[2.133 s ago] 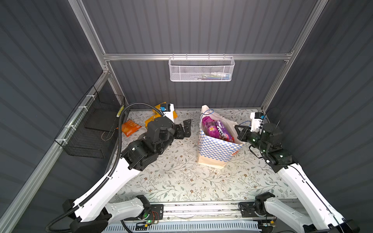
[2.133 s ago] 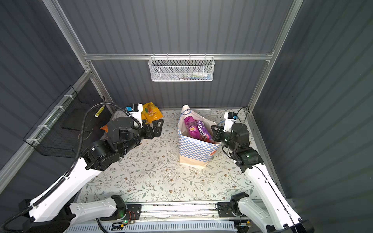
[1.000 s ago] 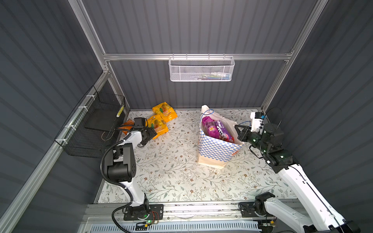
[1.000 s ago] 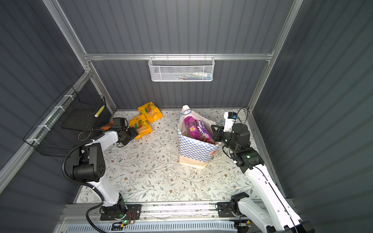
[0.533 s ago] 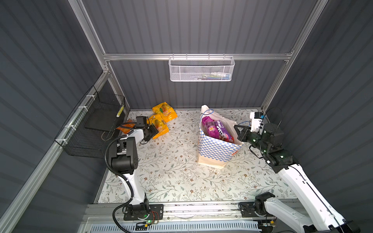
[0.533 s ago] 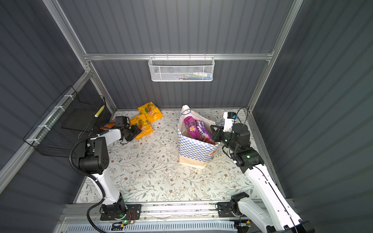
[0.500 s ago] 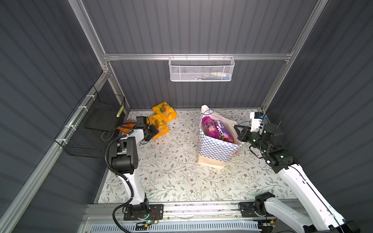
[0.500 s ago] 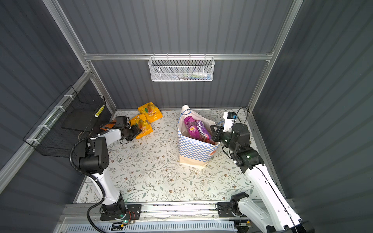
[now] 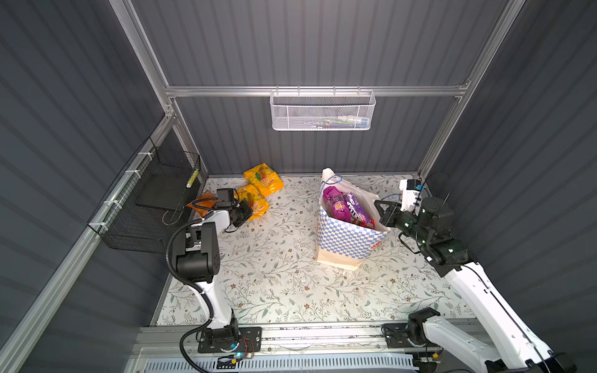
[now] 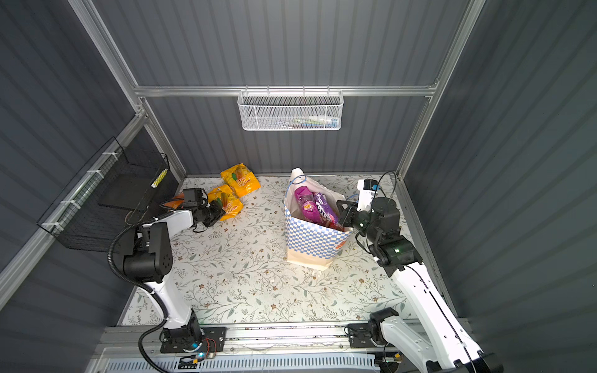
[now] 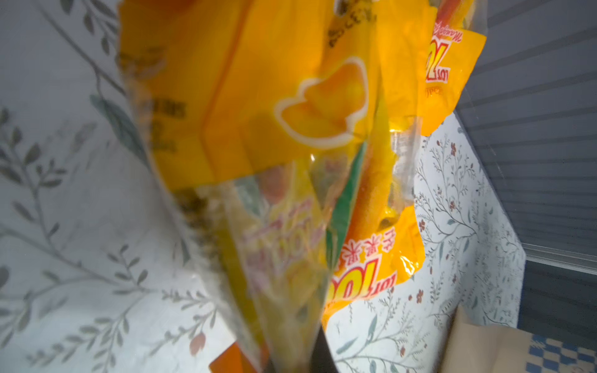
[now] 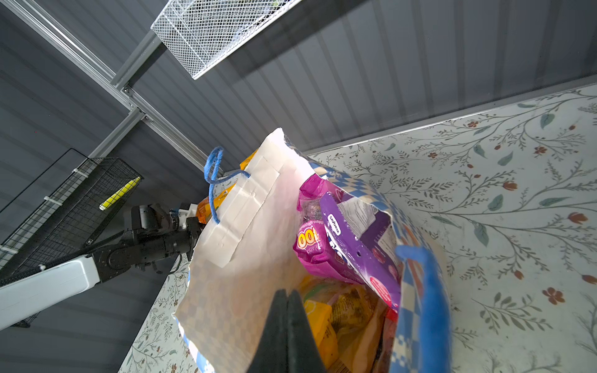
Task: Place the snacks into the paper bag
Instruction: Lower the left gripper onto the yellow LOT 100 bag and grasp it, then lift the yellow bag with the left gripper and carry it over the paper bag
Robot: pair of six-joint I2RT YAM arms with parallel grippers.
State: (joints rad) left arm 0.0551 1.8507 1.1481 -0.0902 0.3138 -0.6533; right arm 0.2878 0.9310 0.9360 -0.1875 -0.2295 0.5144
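The blue-and-white checkered paper bag (image 9: 347,237) (image 10: 315,240) stands right of centre, mouth open, with purple snacks (image 9: 344,206) (image 12: 326,248) sticking out and a yellow one (image 12: 318,319) deeper inside. My right gripper (image 9: 381,211) (image 12: 286,310) is shut, its tips inside the bag's mouth by the right wall; no paper shows between them. At the back left, my left gripper (image 9: 248,210) (image 11: 290,366) is shut on a yellow packet (image 9: 256,203) (image 11: 284,258) marked "100". A second yellow packet (image 9: 263,181) lies behind it. A small orange packet (image 9: 202,206) lies by the arm.
A black wire basket (image 9: 151,200) hangs on the left wall close to my left arm. A white mesh basket (image 9: 321,111) hangs on the back wall. The bag's blue cord handles (image 12: 213,181) stick up at its rim. The floral table (image 9: 274,274) stretches in front.
My left arm has swung from the middle down to the back left corner, and its gripper has closed on the yellow packet. The right arm and the bag have not moved.
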